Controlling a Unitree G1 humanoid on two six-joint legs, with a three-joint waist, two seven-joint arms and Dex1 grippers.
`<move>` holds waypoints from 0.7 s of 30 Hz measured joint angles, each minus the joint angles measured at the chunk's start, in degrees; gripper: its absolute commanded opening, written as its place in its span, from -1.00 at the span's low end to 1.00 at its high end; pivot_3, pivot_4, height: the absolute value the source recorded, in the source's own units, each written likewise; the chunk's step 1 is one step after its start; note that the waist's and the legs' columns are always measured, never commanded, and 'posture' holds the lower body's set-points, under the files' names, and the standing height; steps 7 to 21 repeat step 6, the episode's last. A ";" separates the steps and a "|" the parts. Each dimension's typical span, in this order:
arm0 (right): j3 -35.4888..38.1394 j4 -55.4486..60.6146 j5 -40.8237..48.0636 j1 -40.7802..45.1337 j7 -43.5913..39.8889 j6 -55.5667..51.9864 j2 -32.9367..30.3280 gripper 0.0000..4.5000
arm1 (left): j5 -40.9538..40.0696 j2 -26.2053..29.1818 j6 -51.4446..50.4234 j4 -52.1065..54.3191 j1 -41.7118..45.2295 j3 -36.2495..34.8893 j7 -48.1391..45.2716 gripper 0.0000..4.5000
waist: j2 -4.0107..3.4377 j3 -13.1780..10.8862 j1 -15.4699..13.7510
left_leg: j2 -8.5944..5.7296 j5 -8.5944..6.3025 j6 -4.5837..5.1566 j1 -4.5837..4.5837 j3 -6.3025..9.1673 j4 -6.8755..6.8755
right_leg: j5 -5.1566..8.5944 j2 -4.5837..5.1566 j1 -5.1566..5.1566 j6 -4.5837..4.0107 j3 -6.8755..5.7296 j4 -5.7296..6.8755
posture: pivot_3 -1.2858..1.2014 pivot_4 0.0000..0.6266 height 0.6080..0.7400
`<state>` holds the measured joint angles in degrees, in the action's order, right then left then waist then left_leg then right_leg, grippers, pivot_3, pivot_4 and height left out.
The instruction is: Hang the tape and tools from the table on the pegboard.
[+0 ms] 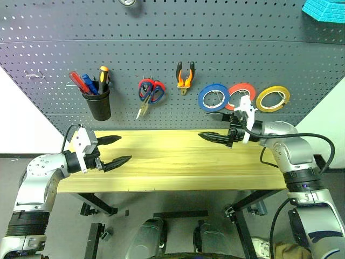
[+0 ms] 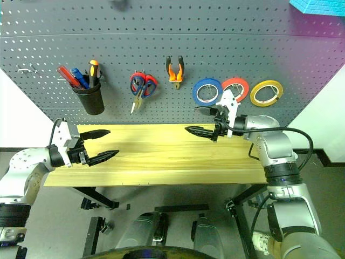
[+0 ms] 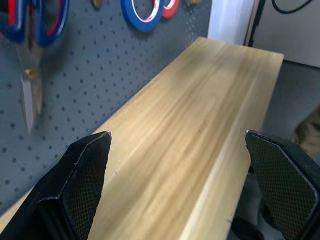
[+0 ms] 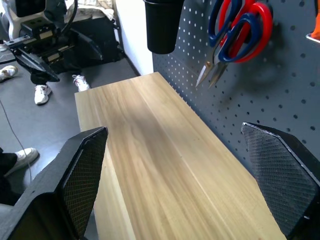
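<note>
With the table (image 1: 178,162) bare at frame centre and the yellow tape (image 1: 273,99), pliers (image 1: 185,75) and red-handled screwdriver (image 1: 78,82) already hung on the pegboard (image 1: 161,32) above, left gripper (image 1: 112,150) and right gripper (image 1: 211,125) hover released, hanging judged complete, next move only withdrawal.

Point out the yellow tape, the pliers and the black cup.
yellow tape (image 1: 273,99), left eye view, on the ring's band at its lower edge.
pliers (image 1: 185,75), left eye view, where the handles meet.
black cup (image 1: 100,105), left eye view, on its front wall.
</note>
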<state>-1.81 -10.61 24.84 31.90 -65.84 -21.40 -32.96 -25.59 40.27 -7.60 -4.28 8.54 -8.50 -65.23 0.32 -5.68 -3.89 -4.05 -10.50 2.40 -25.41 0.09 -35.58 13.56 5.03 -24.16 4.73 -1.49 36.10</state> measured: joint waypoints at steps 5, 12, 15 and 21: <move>0.00 -0.22 -0.09 0.05 -0.28 0.44 0.06 1.00 | -0.02 -0.31 -1.05 0.01 0.32 0.03 0.51 0.98 | -0.07 0.08 0.06 | 0.00 0.00 0.00 0.00 0.00 0.00 | 0.00 -0.01 -0.02 0.00 0.01 0.02 | 0.12 -0.93 0.89; 0.00 -0.31 -0.09 0.05 -0.29 0.45 0.09 1.00 | -0.05 -0.31 -1.37 0.01 0.33 0.03 0.46 0.98 | -0.09 0.14 0.05 | 0.00 0.00 0.00 0.00 0.00 0.00 | 0.00 -0.01 -0.01 0.00 0.00 0.01 | 0.12 -0.93 0.89; 0.00 -0.31 -0.09 0.05 -0.29 0.45 0.09 1.00 | -0.05 -0.31 -1.37 0.01 0.33 0.03 0.46 0.98 | -0.09 0.14 0.05 | 0.00 0.00 0.00 0.00 0.00 0.00 | 0.00 -0.01 -0.01 0.00 0.00 0.01 | 0.12 -0.93 0.89; 0.00 -0.31 -0.09 0.05 -0.29 0.45 0.09 1.00 | -0.05 -0.31 -1.37 0.01 0.33 0.03 0.46 0.98 | -0.09 0.14 0.05 | 0.00 0.00 0.00 0.00 0.00 0.00 | 0.00 -0.01 -0.01 0.00 0.00 0.01 | 0.12 -0.93 0.89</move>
